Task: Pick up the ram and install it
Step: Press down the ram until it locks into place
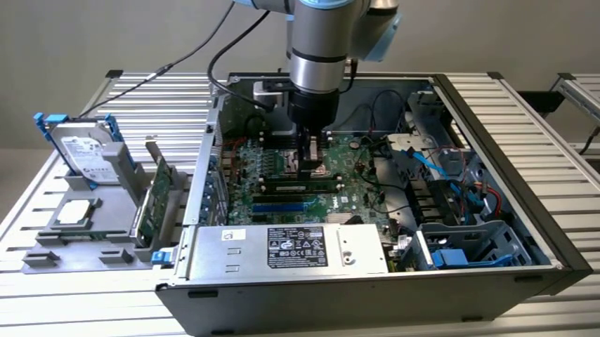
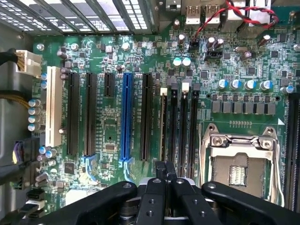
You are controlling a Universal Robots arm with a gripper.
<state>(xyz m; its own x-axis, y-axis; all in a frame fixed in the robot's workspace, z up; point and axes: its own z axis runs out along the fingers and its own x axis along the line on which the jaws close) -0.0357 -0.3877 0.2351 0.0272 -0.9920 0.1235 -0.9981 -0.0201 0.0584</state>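
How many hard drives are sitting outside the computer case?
1. The hard drive stands upright in the grey rack, on the exterior view's left of the computer case. None looks hidden.

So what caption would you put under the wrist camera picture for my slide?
Gripper low over the green motherboard, above the black memory slots beside the CPU socket.
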